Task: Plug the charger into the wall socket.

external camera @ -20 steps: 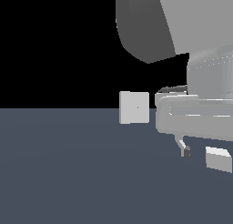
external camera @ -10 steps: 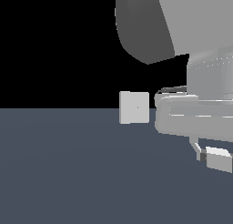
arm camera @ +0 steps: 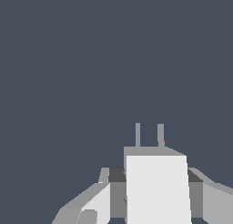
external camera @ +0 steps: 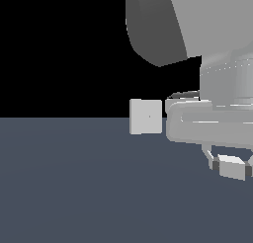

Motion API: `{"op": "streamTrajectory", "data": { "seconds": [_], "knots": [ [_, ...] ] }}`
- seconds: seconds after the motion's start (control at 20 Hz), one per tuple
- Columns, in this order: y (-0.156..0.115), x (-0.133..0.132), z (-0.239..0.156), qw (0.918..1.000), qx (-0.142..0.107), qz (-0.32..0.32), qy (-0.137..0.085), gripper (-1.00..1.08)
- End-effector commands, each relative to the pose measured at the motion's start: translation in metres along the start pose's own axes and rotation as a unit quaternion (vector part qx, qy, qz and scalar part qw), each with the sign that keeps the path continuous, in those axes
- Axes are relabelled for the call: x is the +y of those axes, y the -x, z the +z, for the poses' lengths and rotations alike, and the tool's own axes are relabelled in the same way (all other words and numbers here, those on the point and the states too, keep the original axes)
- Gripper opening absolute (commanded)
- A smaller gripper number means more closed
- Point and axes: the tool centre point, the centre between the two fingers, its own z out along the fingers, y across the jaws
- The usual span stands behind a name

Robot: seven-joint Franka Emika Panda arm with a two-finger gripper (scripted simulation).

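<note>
The charger [external camera: 230, 166] is a small off-white block low at the exterior view's right. My gripper [external camera: 231, 170] stands over it, with a dark-padded finger [external camera: 215, 164] against each side, shut on the block. In the wrist view the charger [arm camera: 157, 191] fills the gap between the pads [arm camera: 117, 175], and its two grey prongs [arm camera: 138, 134] point away from the gripper [arm camera: 155, 193]. The wall socket [external camera: 146, 116] is a flat upright white plate with a tiny dark mark, standing on the floor to the exterior view's left of the arm and apart from the charger.
The grey arm body [external camera: 212, 54] fills the upper right of the exterior view. A dark blue-grey floor [external camera: 74, 187] spreads under everything; the background above it is black.
The gripper has closed until its fingers sit on both sides of the charger. The charger now sits slightly higher and further left. The socket has not moved.
</note>
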Motion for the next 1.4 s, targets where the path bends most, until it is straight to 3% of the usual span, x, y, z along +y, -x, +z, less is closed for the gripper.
{"op": "streamTrajectory", "data": {
  "seconds": [0.0, 0.3, 0.5, 0.95, 1.35],
  "knots": [
    [-0.005, -0.004, -0.004, 0.9998, 0.001, -0.020, -0.003, -1.00],
    [-0.020, -0.023, -0.016, 0.9955, 0.001, -0.094, -0.012, -1.00],
    [-0.032, -0.041, -0.028, 0.9869, 0.002, -0.160, -0.021, -1.00],
    [-0.047, -0.087, -0.055, 0.9501, 0.002, -0.309, -0.042, -1.00],
    [-0.048, -0.115, -0.071, 0.9187, 0.001, -0.391, -0.054, -1.00]
  ]
}}
